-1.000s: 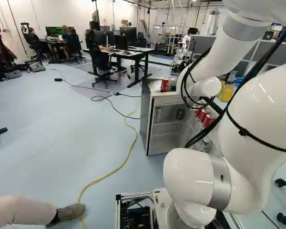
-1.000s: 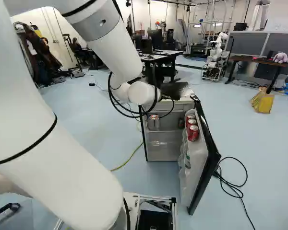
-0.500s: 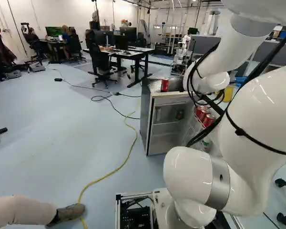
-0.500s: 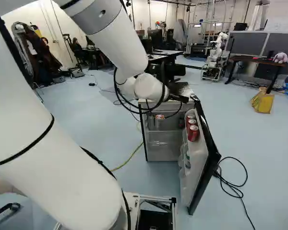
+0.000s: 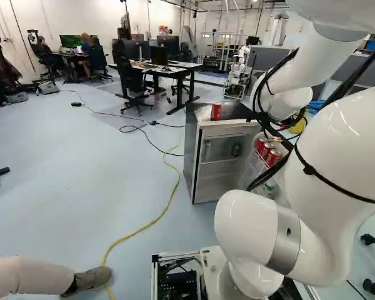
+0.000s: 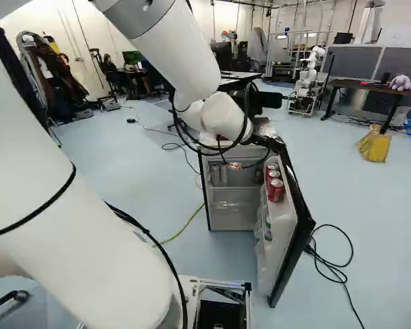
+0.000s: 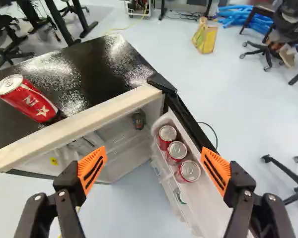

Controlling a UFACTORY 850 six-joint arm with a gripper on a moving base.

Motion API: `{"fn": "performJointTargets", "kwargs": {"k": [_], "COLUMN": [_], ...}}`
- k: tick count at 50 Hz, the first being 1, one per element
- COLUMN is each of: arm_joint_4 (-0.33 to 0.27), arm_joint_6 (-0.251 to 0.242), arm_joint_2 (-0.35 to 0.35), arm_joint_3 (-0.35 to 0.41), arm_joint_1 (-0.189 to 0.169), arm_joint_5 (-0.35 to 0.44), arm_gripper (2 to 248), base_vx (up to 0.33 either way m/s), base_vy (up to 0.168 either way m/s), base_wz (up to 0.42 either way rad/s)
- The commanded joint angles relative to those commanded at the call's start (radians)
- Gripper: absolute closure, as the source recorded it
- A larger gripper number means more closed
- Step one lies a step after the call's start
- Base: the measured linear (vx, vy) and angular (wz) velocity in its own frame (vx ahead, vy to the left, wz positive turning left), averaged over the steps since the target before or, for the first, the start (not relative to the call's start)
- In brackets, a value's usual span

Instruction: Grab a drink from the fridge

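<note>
Arm [image 6: 178,62] shifted rightward by open fridge [image 5: 190,153] | base unmoved | gripper [image 6: 252,156] spread, empty

Yellow cord [image 5: 133,232] along floor | yellow bag [image 6: 375,145] | black office chair [image 5: 132,84] | plush toy [image 6: 400,83] (lilac, lounging on a desk [image 6: 378,88])

Fridge top [image 7: 92,67] black, seemingly speckled; can [image 7: 30,100] on it red, white-starred.
</note>
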Motion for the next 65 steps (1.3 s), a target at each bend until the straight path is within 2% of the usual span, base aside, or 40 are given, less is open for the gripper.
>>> {"fn": "performJointTargets", "kwargs": {"k": [65], "arm_joint_4": [0.334], "arm_joint_6": [0.000], "arm_joint_2": [-0.020], "arm_joint_3": [-0.185], "arm_joint_1": [-0.196], "arm_joint_5": [-0.436], "arm_gripper": [3], "base_vx": [0.000], "base_vy": [0.000], "base_wz": [0.000]}}
